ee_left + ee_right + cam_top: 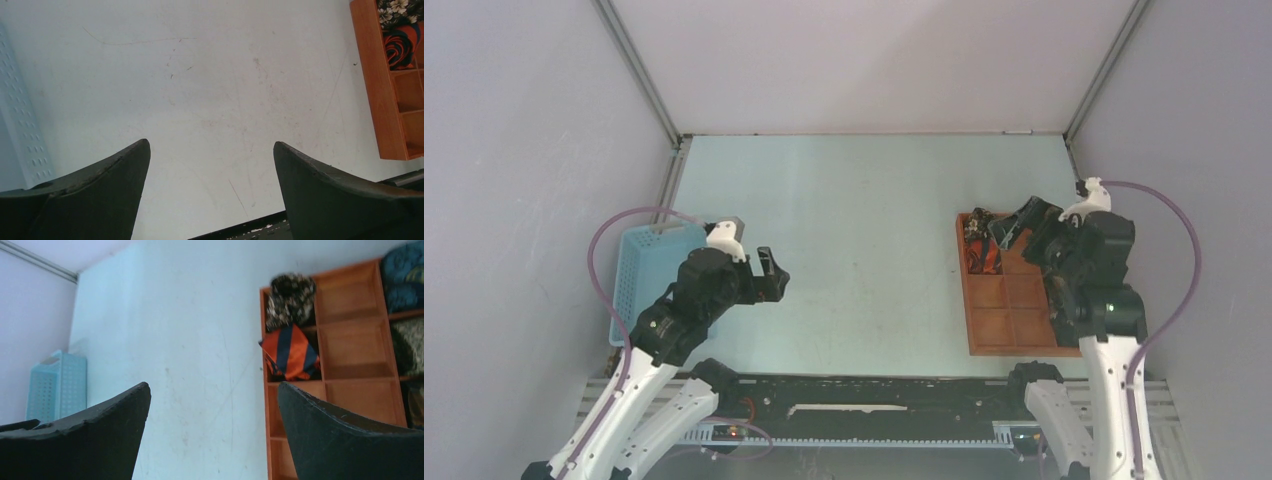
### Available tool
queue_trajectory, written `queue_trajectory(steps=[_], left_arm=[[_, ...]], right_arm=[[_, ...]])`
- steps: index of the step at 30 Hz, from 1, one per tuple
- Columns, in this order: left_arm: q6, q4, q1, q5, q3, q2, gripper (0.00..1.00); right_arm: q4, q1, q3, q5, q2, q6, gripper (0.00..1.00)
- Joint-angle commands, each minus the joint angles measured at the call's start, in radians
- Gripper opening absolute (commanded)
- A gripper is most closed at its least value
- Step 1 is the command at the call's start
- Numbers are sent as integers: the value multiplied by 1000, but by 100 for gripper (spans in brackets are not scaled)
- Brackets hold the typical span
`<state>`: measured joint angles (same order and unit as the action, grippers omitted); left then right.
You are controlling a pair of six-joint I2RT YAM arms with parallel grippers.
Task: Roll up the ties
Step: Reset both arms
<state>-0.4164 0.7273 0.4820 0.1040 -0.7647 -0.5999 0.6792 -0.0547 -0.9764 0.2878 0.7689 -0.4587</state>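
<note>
The red-orange and black striped tie (290, 352) lies rolled in a far-left compartment of the brown tray (350, 372); it also shows in the top view (986, 257) and the left wrist view (400, 42). A dark floral roll (291, 299) sits in the compartment behind it. A dark blue roll (402, 275) and an olive roll (407, 347) sit in the tray's right column. My right gripper (1009, 225) is open and empty above the tray's far left corner. My left gripper (774, 272) is open and empty over bare table, right of the basket.
A light blue plastic basket (639, 280) stands at the left edge, seen also in the right wrist view (57, 385). The tray (1014, 320) has several bare near compartments. Grey walls enclose the table on three sides.
</note>
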Motion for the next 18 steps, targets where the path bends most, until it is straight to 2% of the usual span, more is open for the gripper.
queue_trajectory(steps=[1,10,18], left_arm=[[24,-15,1,39,4,33,100],[21,-24,1,82,14,78,100],[24,-29,1,67,16,63,100]], right_arm=[[-161,6,64,1,-103,-9,100],[-371,10,269,-20,-332,-67,100],[-428,27,309,-27,-321,-67,100]])
